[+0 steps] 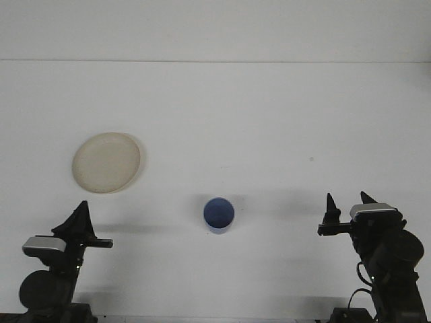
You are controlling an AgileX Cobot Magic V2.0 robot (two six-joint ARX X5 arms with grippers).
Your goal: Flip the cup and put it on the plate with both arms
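A small blue cup [219,214] stands on the white table near the front middle; I cannot tell whether its mouth faces up or down. A cream round plate [107,161] lies flat at the left, apart from the cup and with nothing on it. My left gripper [81,212] hovers at the front left, below the plate and well left of the cup, seen edge-on. At the front right my right gripper [346,200] stands open, well right of the cup, with nothing between its fingers.
The white table [269,121] runs back to a far edge against a white wall. A tiny dark speck [311,159] marks the surface right of centre.
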